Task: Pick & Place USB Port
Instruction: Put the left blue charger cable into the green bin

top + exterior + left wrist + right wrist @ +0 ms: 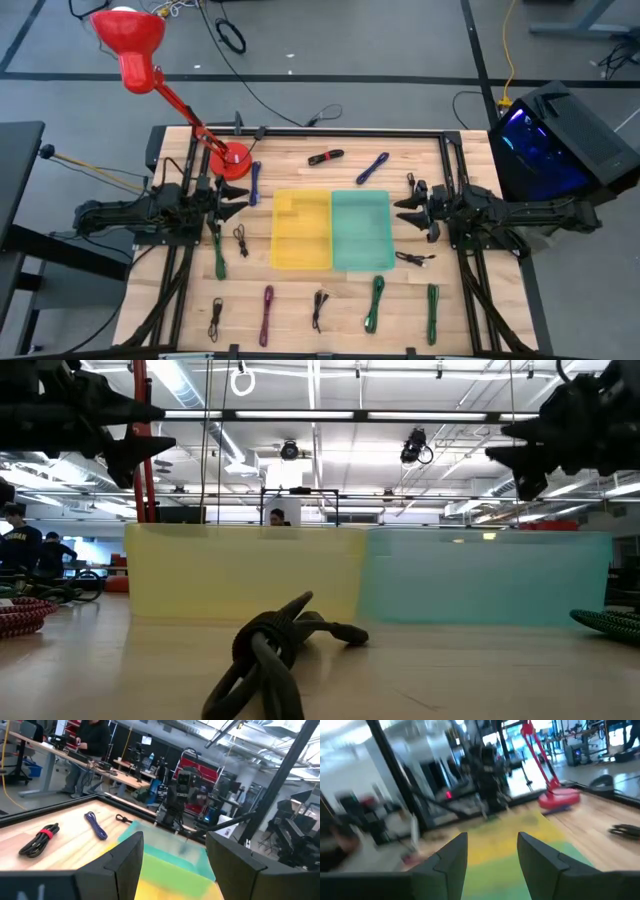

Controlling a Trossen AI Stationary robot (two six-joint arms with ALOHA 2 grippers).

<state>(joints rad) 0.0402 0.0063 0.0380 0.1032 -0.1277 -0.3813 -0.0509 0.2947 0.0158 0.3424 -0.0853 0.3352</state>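
Note:
Bundled USB cables lie on the wooden table around a yellow tray [300,230] and a teal tray [361,230], which stand side by side at the middle. A black cable with a red tie [325,157] and a blue cable [372,168] lie beyond the trays. Green cables [375,303], a purple one [267,312] and black ones [319,308] lie along the near edge. My left gripper [240,197] hovers open at the yellow tray's left, above the table. My right gripper [405,210] hovers open at the teal tray's right. Neither holds anything.
A red desk lamp [128,40] stands on its round base [233,160] at the far left, with a blue cable [255,183] beside it. A dark cable [275,645] lies close in front of the low camera. People work at desks beyond the table.

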